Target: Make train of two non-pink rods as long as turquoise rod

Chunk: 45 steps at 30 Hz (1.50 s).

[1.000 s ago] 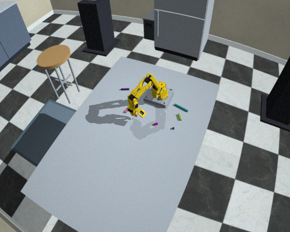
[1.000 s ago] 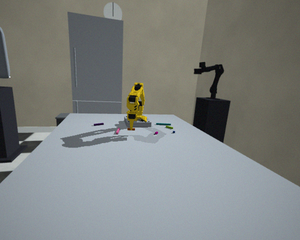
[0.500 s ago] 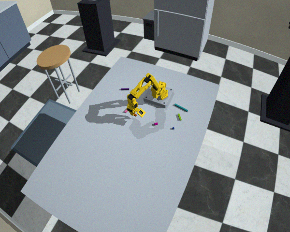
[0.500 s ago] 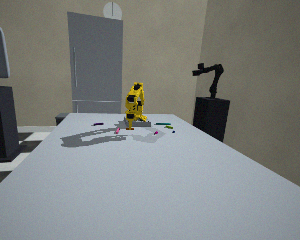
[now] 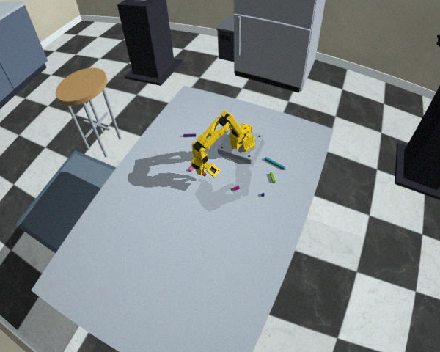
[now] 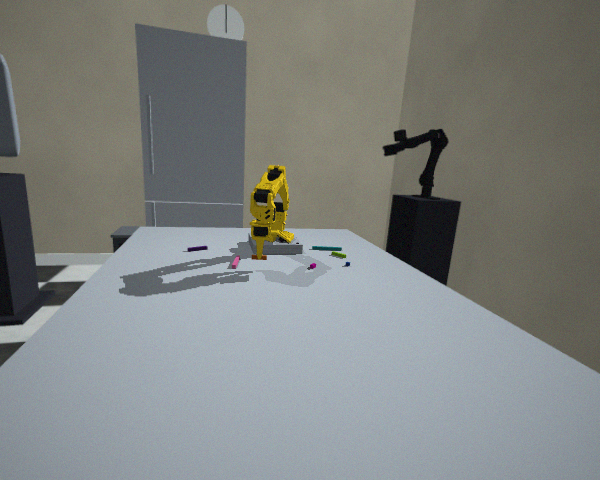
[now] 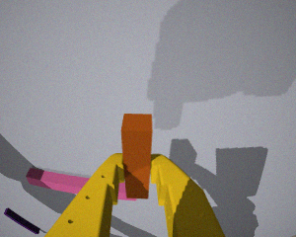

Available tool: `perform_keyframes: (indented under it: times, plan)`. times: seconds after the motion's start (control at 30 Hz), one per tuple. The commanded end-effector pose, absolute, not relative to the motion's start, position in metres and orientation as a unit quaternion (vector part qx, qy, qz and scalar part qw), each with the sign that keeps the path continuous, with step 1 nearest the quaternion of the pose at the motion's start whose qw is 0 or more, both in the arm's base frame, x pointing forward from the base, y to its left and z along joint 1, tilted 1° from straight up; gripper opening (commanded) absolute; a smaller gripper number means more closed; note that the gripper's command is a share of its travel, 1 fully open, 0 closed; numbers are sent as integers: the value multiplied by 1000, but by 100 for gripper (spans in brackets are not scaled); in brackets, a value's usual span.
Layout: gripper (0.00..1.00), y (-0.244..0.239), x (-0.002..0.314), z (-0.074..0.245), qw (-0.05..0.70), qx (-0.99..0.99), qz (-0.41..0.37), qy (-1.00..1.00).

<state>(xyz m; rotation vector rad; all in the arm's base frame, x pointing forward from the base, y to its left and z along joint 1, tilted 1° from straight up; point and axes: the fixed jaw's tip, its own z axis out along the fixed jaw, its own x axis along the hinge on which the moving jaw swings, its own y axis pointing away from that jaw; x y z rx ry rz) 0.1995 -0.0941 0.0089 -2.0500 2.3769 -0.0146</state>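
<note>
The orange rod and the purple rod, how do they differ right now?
The orange rod is clamped in the gripper, held up off the table; the purple rod lies flat on it, untouched. The orange rod sits beside the pink rod, while the purple rod lies apart near the table's far side. The orange rod looks shorter than the purple one. Both are plain square-sided bars.

Seven rods show: one orange [image 7: 136, 148], one pink [image 7: 64, 182], one purple [image 5: 189, 134], one turquoise [image 5: 274, 163], one lime [image 5: 272, 177], one magenta [image 5: 235, 188], one blue [image 5: 262, 194].
</note>
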Motion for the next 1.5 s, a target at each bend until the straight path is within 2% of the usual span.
perform_keyframes:
  times: [0.0,0.6,1.47]
  plan:
    - [0,-95,198,8,0,-654,0,757]
    - [0,-95,199,6,0,-654,0,757]
    - [0,-94,195,-16,-3,-654,6,757]
